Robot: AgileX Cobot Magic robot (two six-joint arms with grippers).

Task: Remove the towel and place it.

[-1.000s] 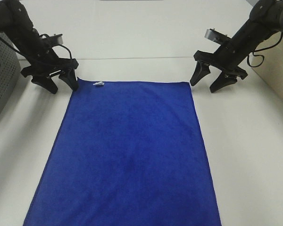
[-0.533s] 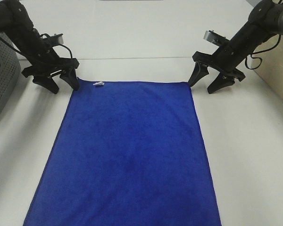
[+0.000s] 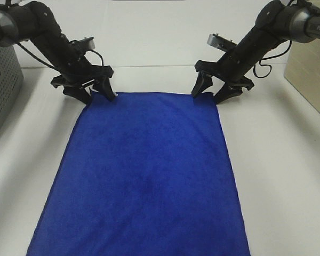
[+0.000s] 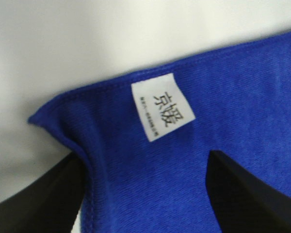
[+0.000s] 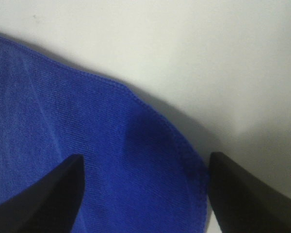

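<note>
The royal-blue towel (image 3: 149, 170) lies flat on the white table, long side running towards the camera. My left gripper (image 3: 100, 96) is open and low at the towel's far left corner. In the left wrist view its fingers (image 4: 48, 199) stand on either side of that corner (image 4: 150, 160), which bears the white tag (image 4: 162, 107). My right gripper (image 3: 207, 97) is open and low at the far right corner. In the right wrist view its fingers (image 5: 43, 199) straddle the stitched corner (image 5: 136, 160). Neither gripper holds the cloth.
A grey perforated box (image 3: 0, 90) stands at the left edge of the table. A tan box (image 3: 309, 74) stands at the right edge. White table surface (image 3: 277, 176) shows on both sides of the towel and behind it.
Both grippers moved inward from beside the towel to its far corners, which they now straddle. The left gripper now hides the white tag in the exterior view.
</note>
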